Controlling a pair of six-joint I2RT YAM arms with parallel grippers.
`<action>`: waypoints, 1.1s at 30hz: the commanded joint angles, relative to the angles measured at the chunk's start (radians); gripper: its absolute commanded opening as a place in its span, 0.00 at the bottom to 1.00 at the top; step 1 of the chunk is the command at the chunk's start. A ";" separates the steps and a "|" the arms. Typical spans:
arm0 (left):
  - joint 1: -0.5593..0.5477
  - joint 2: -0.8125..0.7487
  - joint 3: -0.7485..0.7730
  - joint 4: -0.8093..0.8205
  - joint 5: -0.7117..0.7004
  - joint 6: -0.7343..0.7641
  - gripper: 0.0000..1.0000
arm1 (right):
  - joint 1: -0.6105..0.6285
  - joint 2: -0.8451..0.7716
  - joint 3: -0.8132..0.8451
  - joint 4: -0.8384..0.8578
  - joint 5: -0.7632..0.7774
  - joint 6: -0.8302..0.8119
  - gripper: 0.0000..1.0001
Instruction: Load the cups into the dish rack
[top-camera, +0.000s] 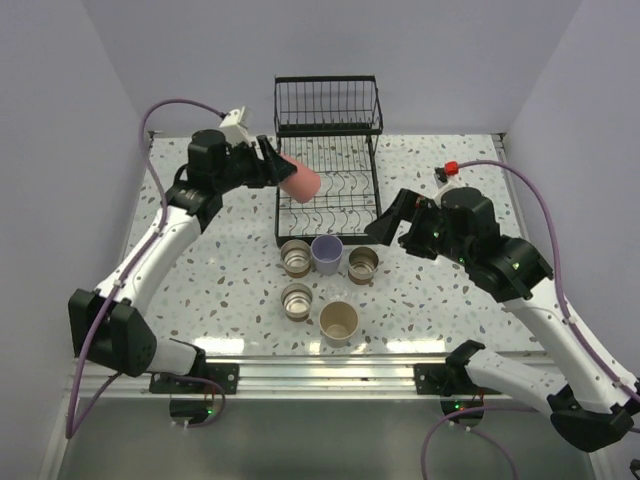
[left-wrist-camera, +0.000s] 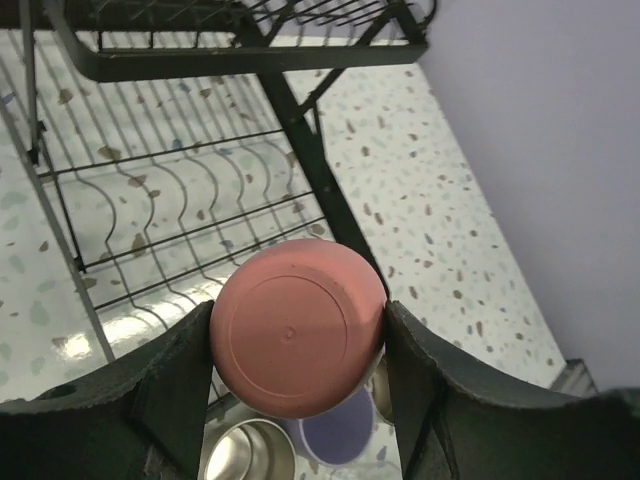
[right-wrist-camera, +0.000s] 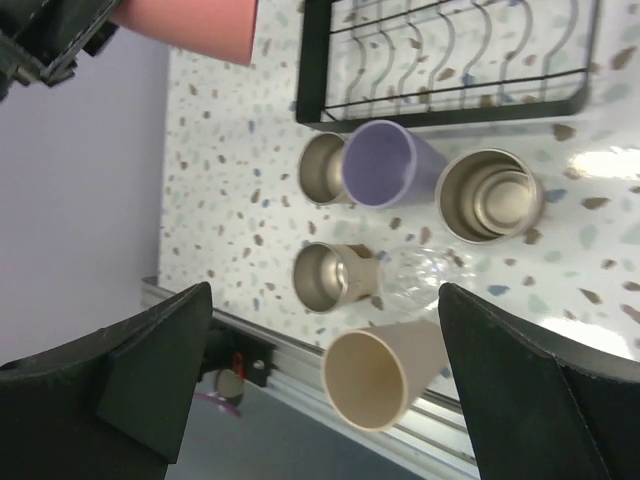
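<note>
From above, my left claw (top-camera: 278, 166) pinches the pink cup (top-camera: 302, 181) over the rack's (top-camera: 327, 129) left edge. Left wrist: its fingers (left-wrist-camera: 170, 385) press both sides of the cup. Right wrist: my right claw (right-wrist-camera: 325, 290) is spread above the lavender cup (right-wrist-camera: 380, 163) and the beige cup (right-wrist-camera: 368, 378) on the table (right-wrist-camera: 220, 150).

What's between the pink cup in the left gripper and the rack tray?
Nothing visible. The left gripper holds the pink cup about over the dish rack's left side, and the tines below look bare. The lavender cup and the others stand in front.
</note>
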 joint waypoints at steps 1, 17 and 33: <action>-0.062 0.081 0.077 -0.064 -0.261 0.144 0.00 | -0.003 -0.026 0.070 -0.127 0.109 -0.096 0.98; -0.164 0.433 0.112 0.373 -0.741 0.234 0.00 | -0.005 -0.008 0.112 -0.227 0.215 -0.152 0.98; -0.201 0.679 0.233 0.484 -0.837 0.314 0.00 | -0.005 0.081 0.132 -0.262 0.220 -0.187 0.98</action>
